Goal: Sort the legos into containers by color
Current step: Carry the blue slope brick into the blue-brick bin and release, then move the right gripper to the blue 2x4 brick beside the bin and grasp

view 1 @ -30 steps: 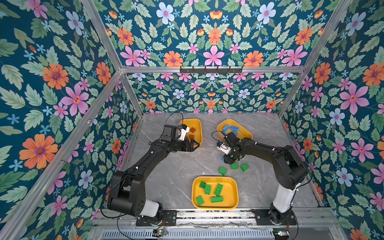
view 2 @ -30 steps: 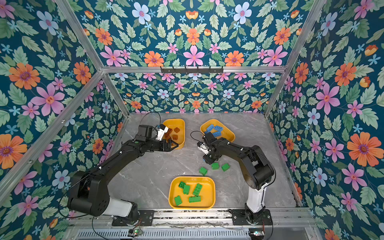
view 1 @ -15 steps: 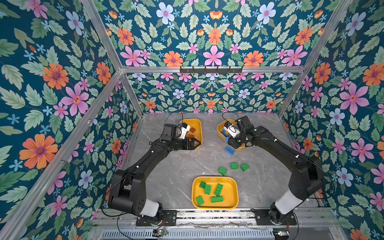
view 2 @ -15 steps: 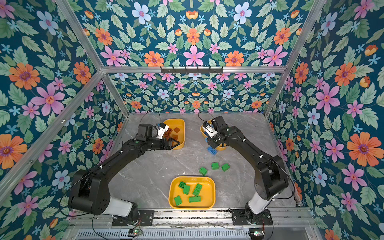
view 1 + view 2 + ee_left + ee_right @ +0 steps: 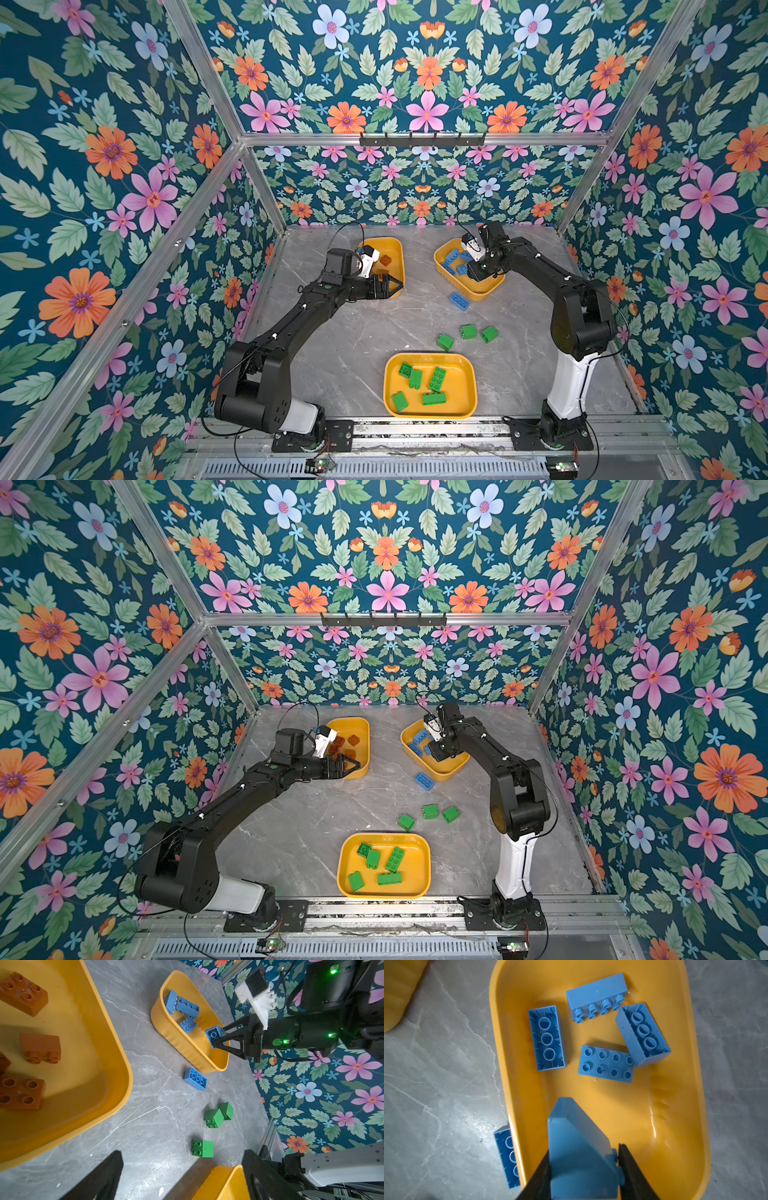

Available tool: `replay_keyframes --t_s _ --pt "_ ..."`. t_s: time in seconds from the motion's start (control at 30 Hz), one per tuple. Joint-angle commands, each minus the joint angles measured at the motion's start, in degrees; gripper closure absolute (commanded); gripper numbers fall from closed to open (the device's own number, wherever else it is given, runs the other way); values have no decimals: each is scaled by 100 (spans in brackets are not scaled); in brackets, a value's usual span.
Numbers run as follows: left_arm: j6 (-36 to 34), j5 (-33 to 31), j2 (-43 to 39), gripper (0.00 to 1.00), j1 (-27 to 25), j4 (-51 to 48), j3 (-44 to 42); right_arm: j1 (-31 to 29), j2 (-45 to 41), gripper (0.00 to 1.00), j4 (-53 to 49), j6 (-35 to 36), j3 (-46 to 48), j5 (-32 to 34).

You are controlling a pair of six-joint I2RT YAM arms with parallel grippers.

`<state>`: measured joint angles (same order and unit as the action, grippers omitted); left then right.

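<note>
Right tool (image 5: pixel 584 1148) gripping sloped blue brick (image 5: pixel 571 1126) over tray (image 5: pixel 664 1095), fingers (image 5: pixel 537 1178) cropped; left tool (image 5: pixel 182 1154) agape, empty

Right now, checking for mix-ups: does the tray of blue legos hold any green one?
No, the right wrist view shows only blue legos in that tray.

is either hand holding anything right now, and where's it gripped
The right hand pinches the light-blue sloped piece across its thick, studded end, above the tray of blue bricks. The left hand is open and empty.
</note>
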<state>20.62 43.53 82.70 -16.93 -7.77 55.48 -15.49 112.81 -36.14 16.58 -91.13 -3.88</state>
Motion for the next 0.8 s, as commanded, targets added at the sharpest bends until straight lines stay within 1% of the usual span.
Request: replay_keyframes --t_s 0.0,0.13,0.23,0.37,0.5,0.67,0.77 --pt "-2 15 -8 8 0 76 -14 5 53 47 -51 82 -71 40" --pt "-25 1 9 8 1 19 14 2 -250 31 -109 26 45 -308" --pt "-72 -20 42 8 0 -81 61 -23 -563 23 -194 -68 257 -667" --pt "-59 -11 66 8 -3 -79 76 -333 -921 23 -446 -22 510 -797" --pt "-36 -40 96 8 -3 -90 81 -850 -1253 24 -297 -277 985 -691" --pt "-21 -49 93 8 4 -82 51 -1360 -1335 26 55 -547 1510 -187" --pt "-42 -46 72 8 -3 -115 22 -1491 -1243 27 228 -556 1711 368"
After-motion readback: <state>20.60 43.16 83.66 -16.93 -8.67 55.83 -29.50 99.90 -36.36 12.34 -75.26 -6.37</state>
